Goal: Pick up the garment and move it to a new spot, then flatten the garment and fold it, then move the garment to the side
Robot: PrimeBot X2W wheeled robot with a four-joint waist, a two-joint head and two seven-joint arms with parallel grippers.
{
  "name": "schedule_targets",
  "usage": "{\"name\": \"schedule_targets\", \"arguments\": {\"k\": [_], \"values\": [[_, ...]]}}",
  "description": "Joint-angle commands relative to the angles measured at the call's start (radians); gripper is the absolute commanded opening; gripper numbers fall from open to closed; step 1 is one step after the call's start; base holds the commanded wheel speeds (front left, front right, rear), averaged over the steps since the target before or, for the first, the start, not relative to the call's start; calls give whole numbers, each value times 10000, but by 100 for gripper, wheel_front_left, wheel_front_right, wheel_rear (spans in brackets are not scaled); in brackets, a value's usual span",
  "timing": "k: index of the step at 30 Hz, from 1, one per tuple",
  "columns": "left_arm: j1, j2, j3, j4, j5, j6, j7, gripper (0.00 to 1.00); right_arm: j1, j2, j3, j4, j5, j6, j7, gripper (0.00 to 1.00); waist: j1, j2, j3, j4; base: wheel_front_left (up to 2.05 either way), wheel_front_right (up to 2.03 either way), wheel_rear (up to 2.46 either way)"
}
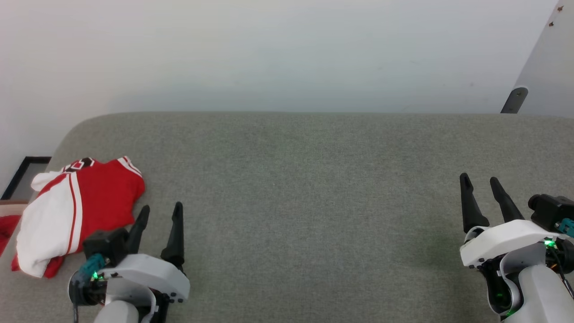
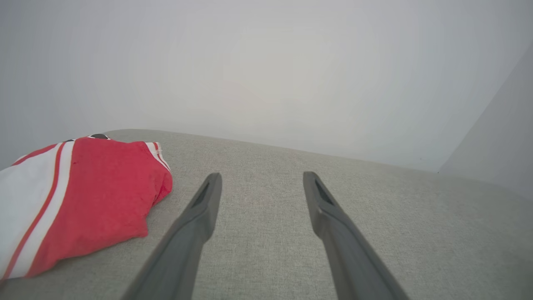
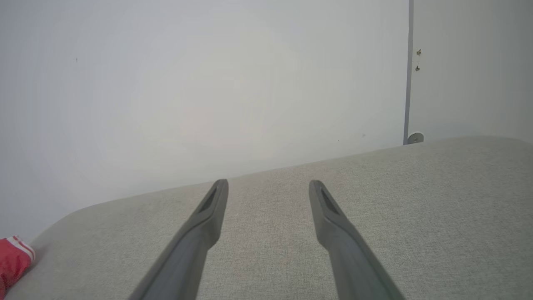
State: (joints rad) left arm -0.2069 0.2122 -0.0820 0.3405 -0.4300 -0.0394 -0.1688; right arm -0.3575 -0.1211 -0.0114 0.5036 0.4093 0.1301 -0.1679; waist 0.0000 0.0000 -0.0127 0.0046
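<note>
One garment, crumpled, just left of spread left fingers, apart

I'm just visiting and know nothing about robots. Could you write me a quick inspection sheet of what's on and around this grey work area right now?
Surface: grey fabric top, flat, mostly bare.
Job's things: garment, red and white, in a loose heap near the left edge, not flattened.
Clutter: small red cloth at the far left, beside the garment.
Grippers: left gripper open, beside the garment, holding nothing; right gripper open over the right side, holding nothing.
Cables: teal plug at the left wrist; black cable at the right wrist.
Surroundings: pale wall behind; metal bracket at upper right.
</note>
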Motion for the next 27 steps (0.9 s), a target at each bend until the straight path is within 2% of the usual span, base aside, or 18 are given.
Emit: {"name": "schedule_targets", "arguments": {"k": [1,27], "values": [[-188,69,-17,-37,205,5,-75,100,-76,-13,-28,-53,-225,7,-90,100,0,0,-9,-1,0,0,0],[-88,114,139,495,2081,-234,-644,100,342,103,-321,-225,-2019,8,-645,100,0,0,-101,20,0,0,0]]}}
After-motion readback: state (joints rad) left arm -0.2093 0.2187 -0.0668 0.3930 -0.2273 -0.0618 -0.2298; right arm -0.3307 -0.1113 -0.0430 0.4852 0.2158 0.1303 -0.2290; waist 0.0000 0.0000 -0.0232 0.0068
